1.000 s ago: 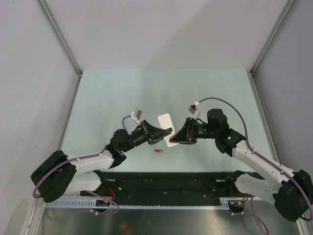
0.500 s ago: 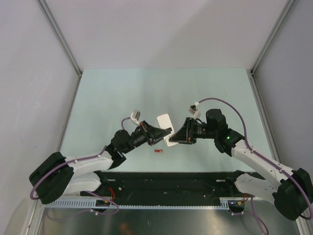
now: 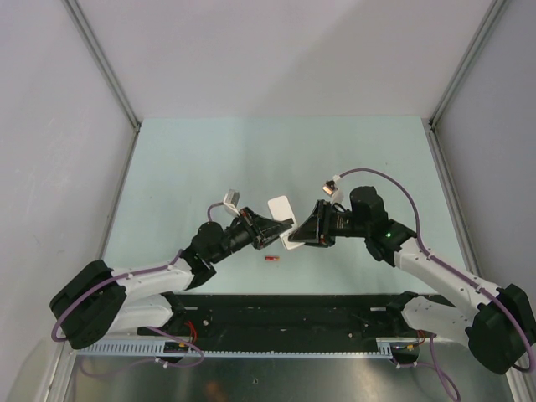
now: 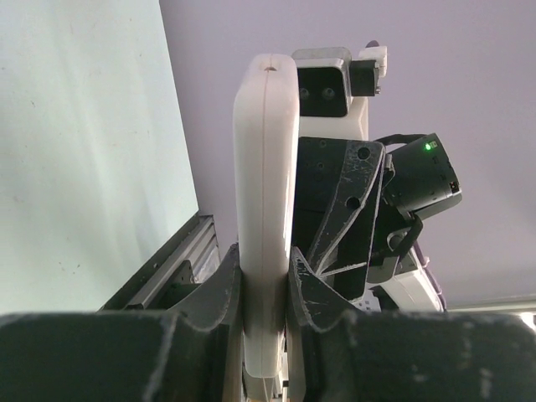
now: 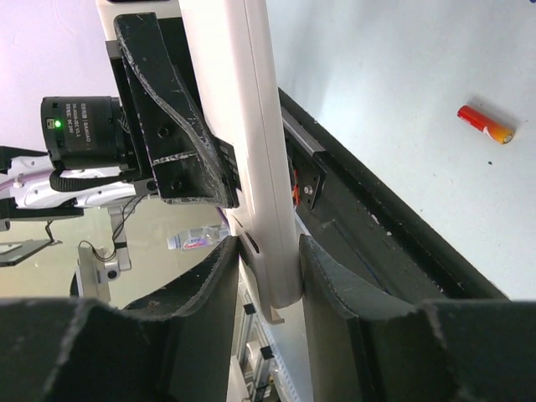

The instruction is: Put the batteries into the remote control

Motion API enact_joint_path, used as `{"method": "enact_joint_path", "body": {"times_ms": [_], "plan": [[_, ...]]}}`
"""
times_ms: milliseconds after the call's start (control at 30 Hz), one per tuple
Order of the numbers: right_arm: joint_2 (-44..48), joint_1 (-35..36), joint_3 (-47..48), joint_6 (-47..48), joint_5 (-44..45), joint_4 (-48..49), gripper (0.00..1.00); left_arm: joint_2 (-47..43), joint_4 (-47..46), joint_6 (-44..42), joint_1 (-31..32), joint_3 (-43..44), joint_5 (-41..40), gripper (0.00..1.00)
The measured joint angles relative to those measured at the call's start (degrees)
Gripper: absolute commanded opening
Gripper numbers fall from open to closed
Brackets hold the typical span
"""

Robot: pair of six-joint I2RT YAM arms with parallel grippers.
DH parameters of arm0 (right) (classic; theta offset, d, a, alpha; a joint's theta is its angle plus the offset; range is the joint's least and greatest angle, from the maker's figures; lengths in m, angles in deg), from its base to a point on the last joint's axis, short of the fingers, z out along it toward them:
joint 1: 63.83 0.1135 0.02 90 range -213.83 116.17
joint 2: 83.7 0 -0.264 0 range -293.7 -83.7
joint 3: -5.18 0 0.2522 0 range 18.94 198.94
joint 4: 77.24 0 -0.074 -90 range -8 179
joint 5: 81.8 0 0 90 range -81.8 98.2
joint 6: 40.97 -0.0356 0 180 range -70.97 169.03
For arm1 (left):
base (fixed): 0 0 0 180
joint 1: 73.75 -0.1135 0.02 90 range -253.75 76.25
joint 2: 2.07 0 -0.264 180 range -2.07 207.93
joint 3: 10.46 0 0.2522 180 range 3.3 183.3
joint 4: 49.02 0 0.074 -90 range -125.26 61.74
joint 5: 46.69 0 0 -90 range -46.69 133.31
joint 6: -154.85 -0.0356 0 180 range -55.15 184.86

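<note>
The remote control is a slim white bar held in the air between both arms, above the middle of the table. My left gripper is shut on its middle. In the left wrist view the remote control stands edge-on between the jaws of that left gripper. My right gripper has its jaws against both sides of the lower end of the remote control, seen from the right gripper itself. One red battery lies on the table below them, with an orange tip in the right wrist view.
The pale green table has grey walls on three sides. A black rail runs along its near edge between the arm bases. The battery lies a little beyond that rail.
The right wrist has shifted slightly to the left. The remote control stays between both grippers and the battery has not moved.
</note>
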Motion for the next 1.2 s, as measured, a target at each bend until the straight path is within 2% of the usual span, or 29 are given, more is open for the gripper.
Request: {"method": "enact_joint_path", "body": {"times_ms": [200,1200], "plan": [[0.0,0.1,0.0,0.0,1.3,-0.7,0.43,-0.1,0.7,0.0,0.1,0.0,-1.0,0.00],[-2.4,2.2,0.0,-3.1,1.7,5.7,0.44,-0.4,-1.8,1.5,0.4,0.0,-1.4,0.00]]}}
